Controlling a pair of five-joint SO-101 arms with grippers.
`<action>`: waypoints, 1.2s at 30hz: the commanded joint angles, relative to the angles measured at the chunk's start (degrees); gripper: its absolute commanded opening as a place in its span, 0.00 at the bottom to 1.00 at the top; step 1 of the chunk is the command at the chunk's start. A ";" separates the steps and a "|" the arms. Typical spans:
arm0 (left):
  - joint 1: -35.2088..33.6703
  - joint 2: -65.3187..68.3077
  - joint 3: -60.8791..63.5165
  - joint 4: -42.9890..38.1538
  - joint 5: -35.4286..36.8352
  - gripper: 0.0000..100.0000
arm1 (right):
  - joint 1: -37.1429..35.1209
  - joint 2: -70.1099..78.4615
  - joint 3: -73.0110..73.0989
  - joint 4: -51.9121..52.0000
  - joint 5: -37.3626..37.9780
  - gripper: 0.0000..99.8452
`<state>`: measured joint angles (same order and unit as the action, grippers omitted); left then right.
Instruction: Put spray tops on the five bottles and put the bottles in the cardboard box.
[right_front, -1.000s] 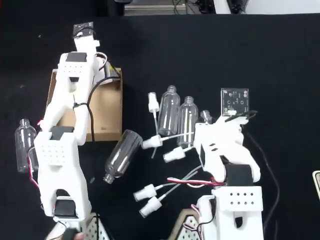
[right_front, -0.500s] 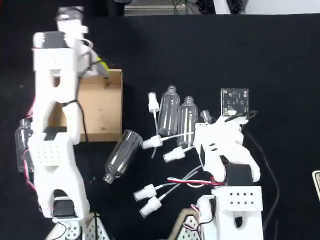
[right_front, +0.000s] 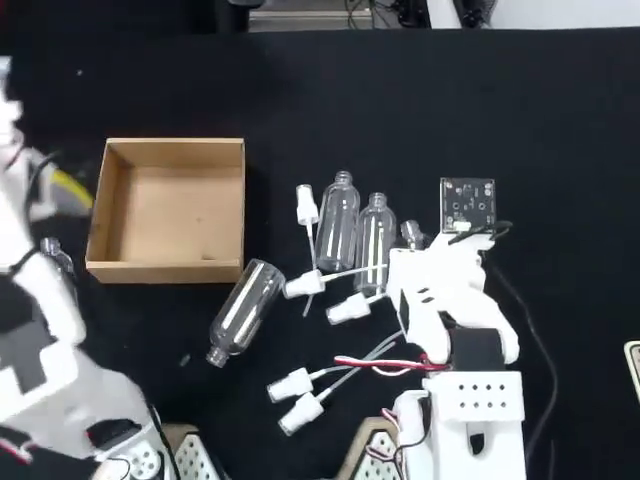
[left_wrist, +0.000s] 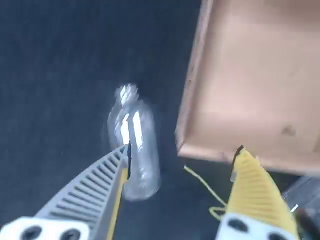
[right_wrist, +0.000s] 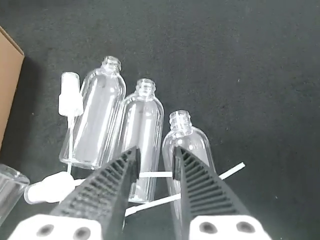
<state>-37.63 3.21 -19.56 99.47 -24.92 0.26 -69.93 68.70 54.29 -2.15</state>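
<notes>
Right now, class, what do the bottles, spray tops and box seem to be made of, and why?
The bottles look like clear, glossy plastic, possibly glass: the dark table shows through, with bright glints. The spray tops seem opaque white plastic with thin pale tubes. The cardboard box is matt brown, with thin plain walls.

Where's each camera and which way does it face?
High view: fixed overhead, facing down on the brown cardboard box, clear plastic bottles and both white arms.
Left wrist view: left wrist, looking past the left gripper at one bottle beside the box.
Right wrist view: right wrist, looking past the right gripper at three side-by-side bottles.
Shared: the box shows in all three.
</notes>
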 joint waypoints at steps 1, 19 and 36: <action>-7.60 -5.45 9.36 -6.24 -8.00 0.31 | -0.70 -1.36 -0.48 -1.58 0.00 0.10; -10.86 -5.54 33.36 -26.02 -19.08 0.31 | -0.79 -1.36 -0.40 -1.58 0.00 0.10; -9.01 -5.45 47.16 -42.20 -19.16 0.31 | -0.79 -1.45 -0.57 -1.49 0.35 0.10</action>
<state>-48.00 0.92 28.00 58.15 -44.09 0.26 -69.93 68.70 54.29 -2.15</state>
